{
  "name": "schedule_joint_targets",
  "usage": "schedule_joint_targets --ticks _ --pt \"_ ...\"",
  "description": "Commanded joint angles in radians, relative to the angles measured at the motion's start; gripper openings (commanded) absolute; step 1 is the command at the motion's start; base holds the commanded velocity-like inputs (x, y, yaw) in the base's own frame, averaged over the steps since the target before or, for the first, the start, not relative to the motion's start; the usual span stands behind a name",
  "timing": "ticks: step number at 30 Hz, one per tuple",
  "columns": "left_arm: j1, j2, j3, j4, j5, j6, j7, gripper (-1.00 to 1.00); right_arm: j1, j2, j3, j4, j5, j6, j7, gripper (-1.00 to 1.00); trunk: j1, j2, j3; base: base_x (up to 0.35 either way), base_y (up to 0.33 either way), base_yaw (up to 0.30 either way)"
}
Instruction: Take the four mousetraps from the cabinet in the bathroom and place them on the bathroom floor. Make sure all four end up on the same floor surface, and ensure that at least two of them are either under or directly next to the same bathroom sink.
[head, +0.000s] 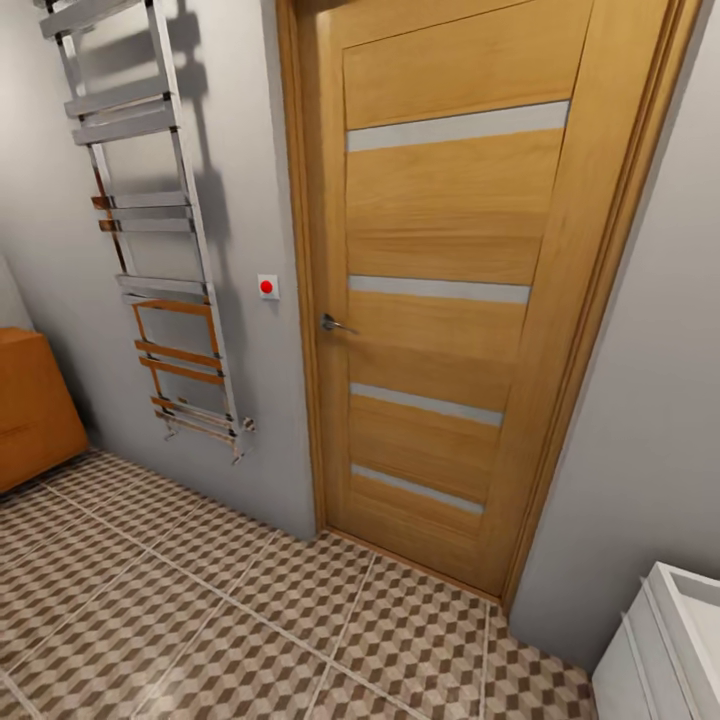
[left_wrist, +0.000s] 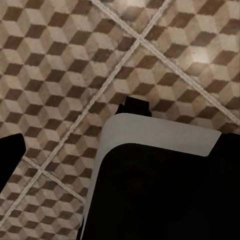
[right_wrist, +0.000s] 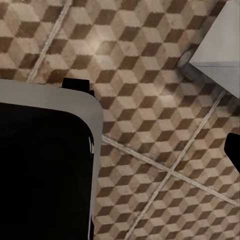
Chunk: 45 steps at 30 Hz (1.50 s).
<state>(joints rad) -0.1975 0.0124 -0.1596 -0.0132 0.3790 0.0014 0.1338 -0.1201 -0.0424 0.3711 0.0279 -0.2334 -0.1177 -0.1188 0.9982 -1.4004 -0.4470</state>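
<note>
Cube-pattern bathroom floor (head: 200, 620) below grey walls, wooden door (head: 450, 300) ahead, chrome towel rail (head: 150, 230) left. Orange-brown cabinet (head: 30, 410) at far left; white sink (head: 680, 630) corner at lower right. Jaws state: both open.

Door (head: 450, 290): warm oak-look wood, satin, visible grain, crossed by frosted grey strips.
Door handle (head: 335, 323): brushed metal.
Towel rail (head: 150, 215): polished chrome, mirror-bright.
Walls (head: 640, 400): matt grey paint, smooth.
Bathroom floor (head: 250, 630): cube-printed tiles, low sheen, pale grout.
Cabinet (head: 30, 410): orange-brown wood, smooth.
Sink (head: 690, 610): white, smooth, faintly glossy.
Drawer unit (head: 630, 675): same white finish.
</note>
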Motion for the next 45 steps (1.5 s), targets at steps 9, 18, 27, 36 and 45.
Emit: schedule_joint_targets --ticks 9,18,27,36,45 --pt "0.0 0.0 -0.013 -0.001 0.005 0.001 0.003 1.0 -0.001 -0.002 0.01 0.003 -0.009 -0.006 -0.002 1.0 0.0 -0.001 -0.001 0.0 0.0 0.183" --pt "0.0 -0.003 -0.007 -0.001 0.008 0.002 0.003 1.0 -0.001 0.0 0.009 0.003 -0.009 -0.007 -0.002 1.0 0.0 -0.001 -0.001 0.0 0.0 0.263" --pt "0.0 -0.008 -0.005 -0.001 0.01 0.001 0.001 1.0 -0.001 0.0 0.009 0.003 -0.01 -0.005 -0.002 1.0 0.0 -0.001 -0.001 0.0 0.0 0.276" --pt "0.0 -0.028 -0.003 -0.005 0.011 0.0 0.0 1.0 -0.001 0.0 0.009 0.003 -0.01 -0.005 0.002 1.0 0.0 -0.001 -0.001 0.0 0.0 0.28" --pt "0.0 -0.033 -0.003 -0.006 0.012 0.0 0.0 1.0 -0.001 0.0 0.009 0.003 -0.011 -0.005 0.004 1.0 0.0 -0.001 -0.001 0.0 0.0 0.282"
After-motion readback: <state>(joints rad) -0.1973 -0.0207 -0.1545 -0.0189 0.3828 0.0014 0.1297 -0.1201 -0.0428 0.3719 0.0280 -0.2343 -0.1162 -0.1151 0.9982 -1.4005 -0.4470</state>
